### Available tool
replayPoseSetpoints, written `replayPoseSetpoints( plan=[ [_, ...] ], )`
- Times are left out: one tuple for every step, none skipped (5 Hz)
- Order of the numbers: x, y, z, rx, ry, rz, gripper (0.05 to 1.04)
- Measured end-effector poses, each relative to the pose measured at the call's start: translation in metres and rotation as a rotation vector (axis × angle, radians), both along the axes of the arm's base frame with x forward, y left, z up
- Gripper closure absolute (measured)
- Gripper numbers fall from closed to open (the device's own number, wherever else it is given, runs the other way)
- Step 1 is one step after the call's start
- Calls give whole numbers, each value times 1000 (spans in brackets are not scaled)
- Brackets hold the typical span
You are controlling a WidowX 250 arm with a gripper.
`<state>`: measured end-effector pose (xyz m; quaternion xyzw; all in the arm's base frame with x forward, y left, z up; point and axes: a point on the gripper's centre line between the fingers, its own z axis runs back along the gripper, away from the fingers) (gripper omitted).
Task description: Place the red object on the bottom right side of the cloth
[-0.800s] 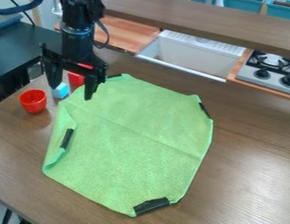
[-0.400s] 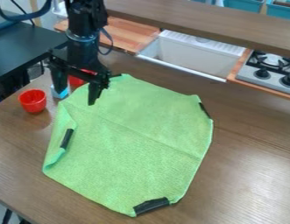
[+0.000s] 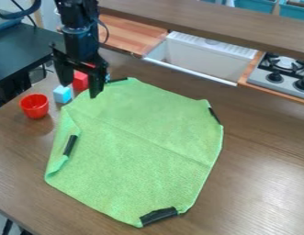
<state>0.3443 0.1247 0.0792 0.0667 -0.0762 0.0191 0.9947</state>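
a bright red, boxy block [image 3: 80,81] shows between my black fingers [image 3: 98,82], spread wide and holding nothing; a glossy red, round, plastic-looking cup [image 3: 34,109] sits near them.

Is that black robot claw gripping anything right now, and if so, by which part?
Nothing is held. The gripper is open, its fingers spread wide, with the red block showing behind them, unclamped.

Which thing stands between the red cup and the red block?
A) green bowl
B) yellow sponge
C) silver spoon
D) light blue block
D: the light blue block stands between the red cup and the red block, by the green cloth's upper-left edge.
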Motion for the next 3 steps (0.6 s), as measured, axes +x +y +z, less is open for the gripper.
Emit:
replayPoseSetpoints(
  plan=[
    [11,21,-1,-12,-24,-52,82],
    [21,36,0,-38,-45,-54,82],
    [29,49,-3,-37,-58,-58,82]
  ],
)
